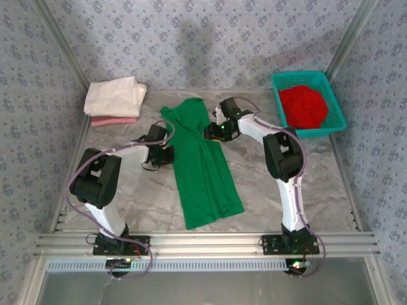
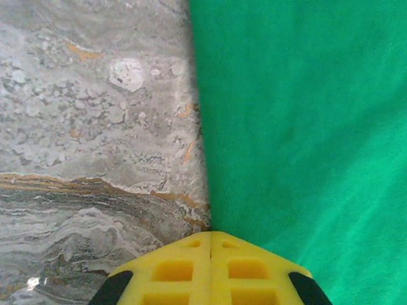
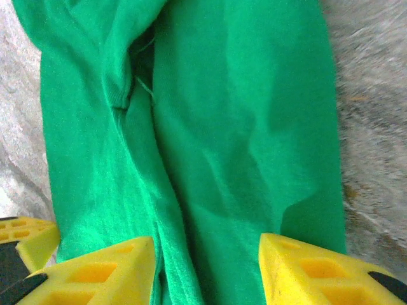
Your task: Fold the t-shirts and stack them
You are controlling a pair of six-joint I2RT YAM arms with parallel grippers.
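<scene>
The bright green t-shirt (image 1: 205, 166) lies folded lengthwise into a long strip down the middle of the marble table (image 1: 146, 197). My left gripper (image 1: 166, 154) is shut, its yellow tips (image 2: 211, 235) meeting right at the shirt's left edge (image 2: 203, 159), with no cloth visible between them. My right gripper (image 1: 212, 132) is over the strip's upper right side. Its fingers (image 3: 299, 267) stand apart above the wrinkled green cloth (image 3: 241, 127), and the gripper (image 3: 206, 251) holds nothing. A cream-white t-shirt (image 1: 116, 94) lies folded on a pink one (image 1: 114, 121) at the back left. A red t-shirt (image 1: 304, 105) is bunched in the basket.
The teal mesh basket (image 1: 337, 108) stands at the back right by the wall. Patterned walls close in the table on three sides. An aluminium rail (image 1: 203, 243) runs along the near edge between the arm bases. Bare marble shows on both sides of the green strip.
</scene>
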